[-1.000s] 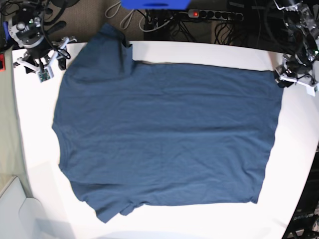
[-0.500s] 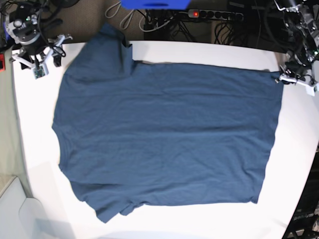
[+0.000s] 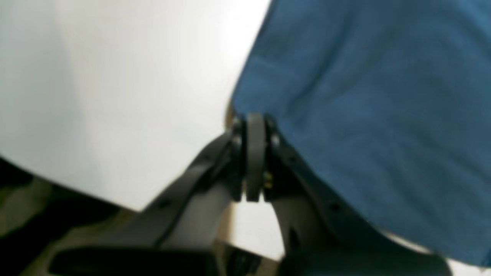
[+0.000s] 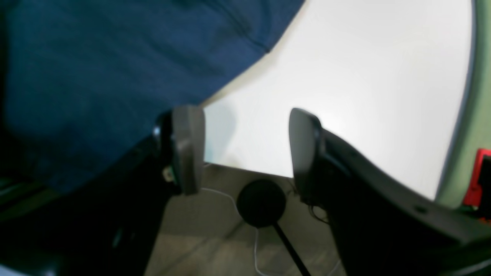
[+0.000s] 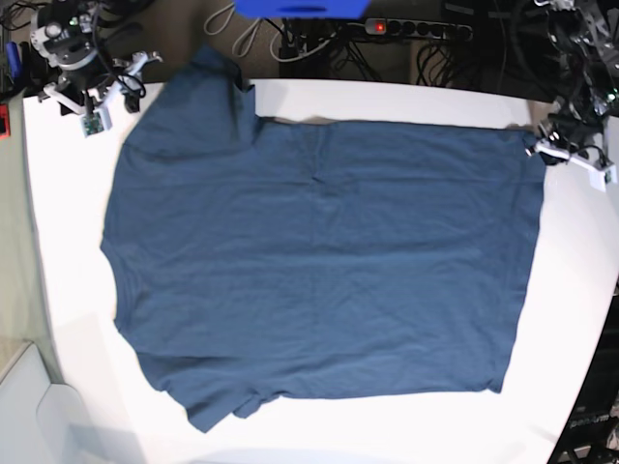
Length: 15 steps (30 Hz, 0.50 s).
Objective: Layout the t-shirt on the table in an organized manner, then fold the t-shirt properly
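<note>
The dark blue t-shirt (image 5: 319, 271) lies spread flat on the white table (image 5: 406, 425), neck end to the left and hem to the right. My left gripper (image 5: 549, 150) sits at the far right corner of the hem. In the left wrist view its jaws (image 3: 251, 119) are pressed together on that corner of the t-shirt (image 3: 364, 96). My right gripper (image 5: 108, 100) hovers open beside the far left sleeve, over the table's back edge. The right wrist view shows its gap (image 4: 245, 149) empty, with the t-shirt (image 4: 96, 57) just left of one finger (image 4: 188, 149).
Beyond the table's back edge lie a power strip (image 5: 416, 29) with a red light, cables and a blue object (image 5: 300, 8). A black round foot (image 4: 261, 203) stands on the floor under my right gripper. A red item (image 5: 3, 118) sits at the left edge.
My left gripper closed on the hem corner and drew it slightly back, raising a small crease near the shirt's middle top. My right gripper moved back and right, nearer the sleeve, staying open.
</note>
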Each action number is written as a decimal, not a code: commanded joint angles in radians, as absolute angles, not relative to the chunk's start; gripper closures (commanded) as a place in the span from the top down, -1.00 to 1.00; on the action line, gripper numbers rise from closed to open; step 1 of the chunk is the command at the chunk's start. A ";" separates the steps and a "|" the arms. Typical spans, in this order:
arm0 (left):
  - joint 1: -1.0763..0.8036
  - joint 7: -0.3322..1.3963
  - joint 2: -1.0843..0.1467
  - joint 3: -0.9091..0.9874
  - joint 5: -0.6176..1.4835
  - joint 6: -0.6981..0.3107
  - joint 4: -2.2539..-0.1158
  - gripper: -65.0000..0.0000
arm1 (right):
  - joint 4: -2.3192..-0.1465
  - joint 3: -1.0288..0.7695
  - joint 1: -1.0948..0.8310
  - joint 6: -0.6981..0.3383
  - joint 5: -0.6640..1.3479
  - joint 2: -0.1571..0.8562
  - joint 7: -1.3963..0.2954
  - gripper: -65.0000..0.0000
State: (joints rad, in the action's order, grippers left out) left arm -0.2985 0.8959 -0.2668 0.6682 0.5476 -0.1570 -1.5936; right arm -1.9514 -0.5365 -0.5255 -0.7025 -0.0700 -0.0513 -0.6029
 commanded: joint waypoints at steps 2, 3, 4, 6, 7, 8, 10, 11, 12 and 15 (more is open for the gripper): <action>-0.298 0.888 -0.285 0.679 0.555 -0.156 -1.626 -1.00 | -1.968 -0.541 -0.533 -0.698 -0.056 -0.053 -0.607 0.08; -0.300 0.888 -0.285 0.679 0.555 -0.156 -1.630 -1.00 | -1.968 -0.539 -0.532 -0.698 -0.056 -0.053 -0.618 0.08; -0.300 0.894 -0.286 0.679 0.555 -0.156 -1.633 -1.00 | -1.968 -0.539 -0.527 -0.698 -0.056 -0.051 -0.628 0.08; -0.294 0.912 -0.286 0.680 0.555 -0.156 -1.633 -1.00 | -1.968 -0.539 -0.524 -0.698 -0.056 -0.051 -0.648 0.08; -0.294 0.912 -0.286 0.680 0.555 -0.156 -1.633 -1.00 | -1.966 -0.539 -0.524 -0.698 -0.054 -0.053 -0.650 0.08; -0.292 0.912 -0.286 0.680 0.555 -0.156 -1.633 -1.00 | -1.966 -0.539 -0.524 -0.698 -0.054 -0.054 -0.651 0.08; -0.292 0.912 -0.285 0.680 0.555 -0.156 -1.632 -1.00 | -1.966 -0.539 -0.524 -0.698 -0.054 -0.056 -0.654 0.10; -0.292 0.912 -0.283 0.680 0.555 -0.156 -1.630 -1.00 | -1.966 -0.539 -0.524 -0.698 -0.054 -0.056 -0.654 0.12; -0.292 0.912 -0.283 0.680 0.555 -0.156 -1.629 -1.00 | -1.966 -0.539 -0.524 -0.698 -0.054 -0.056 -0.654 0.16; -0.295 0.914 -0.283 0.680 0.555 -0.156 -1.627 -1.00 | -1.966 -0.532 -0.524 -0.698 -0.054 -0.070 -0.654 0.36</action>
State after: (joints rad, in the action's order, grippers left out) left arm -0.2993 0.9237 -0.2680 0.6724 0.5476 -0.1570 -1.6119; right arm -1.9514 -0.5320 -0.5236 -0.7025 -0.0700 -0.0708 -0.6697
